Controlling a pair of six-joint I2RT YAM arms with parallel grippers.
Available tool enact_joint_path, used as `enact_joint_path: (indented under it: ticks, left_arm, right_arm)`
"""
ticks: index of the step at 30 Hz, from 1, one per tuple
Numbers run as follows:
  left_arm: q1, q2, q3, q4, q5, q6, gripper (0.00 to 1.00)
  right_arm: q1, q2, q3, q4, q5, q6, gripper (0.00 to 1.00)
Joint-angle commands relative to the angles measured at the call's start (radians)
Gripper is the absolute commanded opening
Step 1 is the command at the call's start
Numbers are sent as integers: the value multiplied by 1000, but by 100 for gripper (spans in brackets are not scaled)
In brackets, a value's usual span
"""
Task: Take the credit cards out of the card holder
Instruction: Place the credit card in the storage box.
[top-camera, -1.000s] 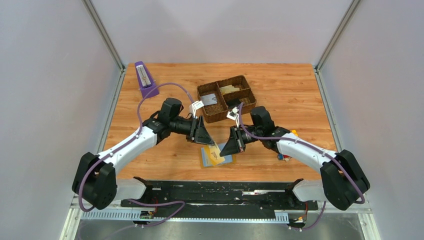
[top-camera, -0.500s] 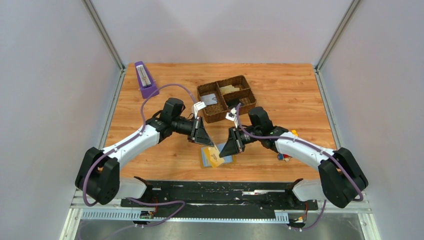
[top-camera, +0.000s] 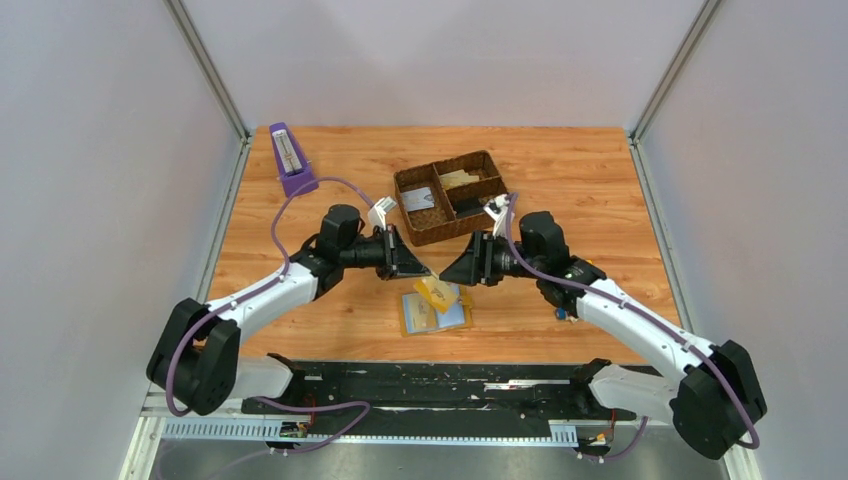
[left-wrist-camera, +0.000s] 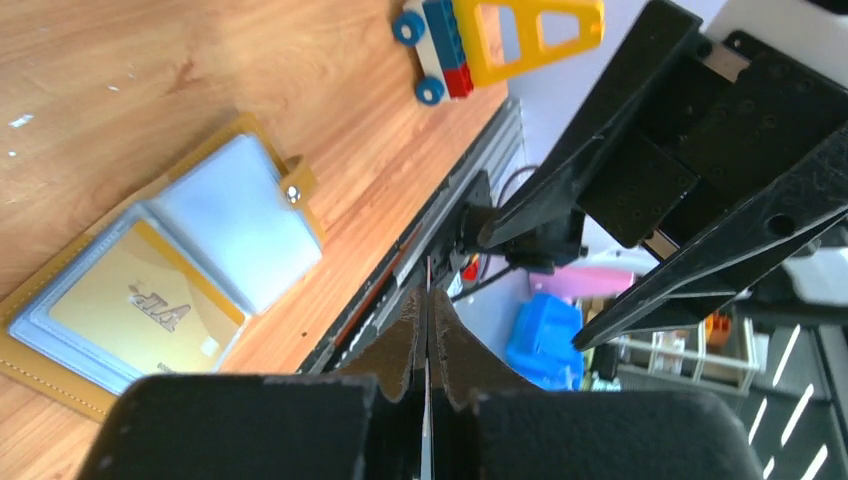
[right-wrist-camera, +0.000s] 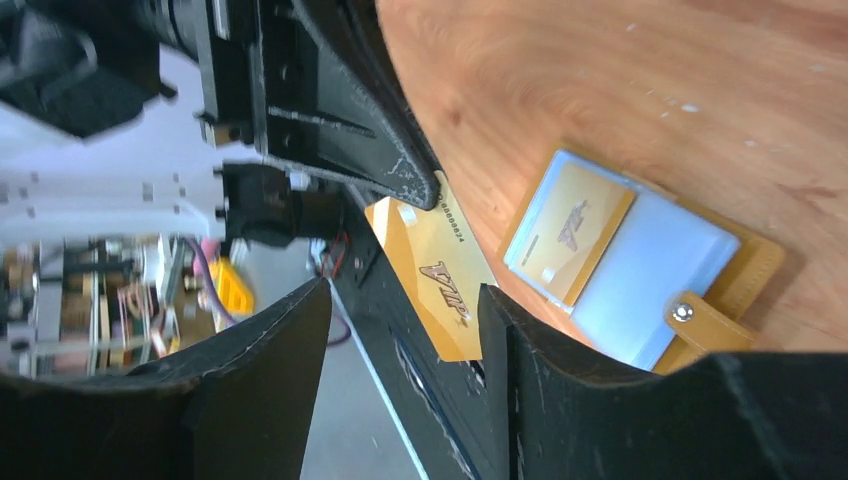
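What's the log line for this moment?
left gripper: shut on gold card, aloft | right gripper: open, facing it | card holder: open on table, second card in pocket

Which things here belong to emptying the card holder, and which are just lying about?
Job in hand: card holder; gold card held by the left pincer; second gold card in a pocket; open right pincer.
Lying about: woven tray; purple metronome; toy vehicle.

Mustard card holder (top-camera: 425, 320) lies open; one gold card (right-wrist-camera: 568, 232) pocketed; second gold card (right-wrist-camera: 440, 280) hangs above it.
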Motion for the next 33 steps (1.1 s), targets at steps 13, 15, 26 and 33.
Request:
enact_joint_path:
  ticks: [13,15,26,33]
  left_arm:
    - [6,-226,-203,408,-446,-396,0]
    - [6,-235,-227,428,-470,-425,0]
    - [6,-253,-277,503,-502,-486,0]
    - [6,-262,-289,514,-522,-492,0]
  right_arm:
    - [-4,-155,-134,187,297,366,46]
    - [-5,-129,-147,247,260,385,43]
    - [2,-17,-178,452,189,480,33]
    - [6,-15,-185,453,205,497,35]
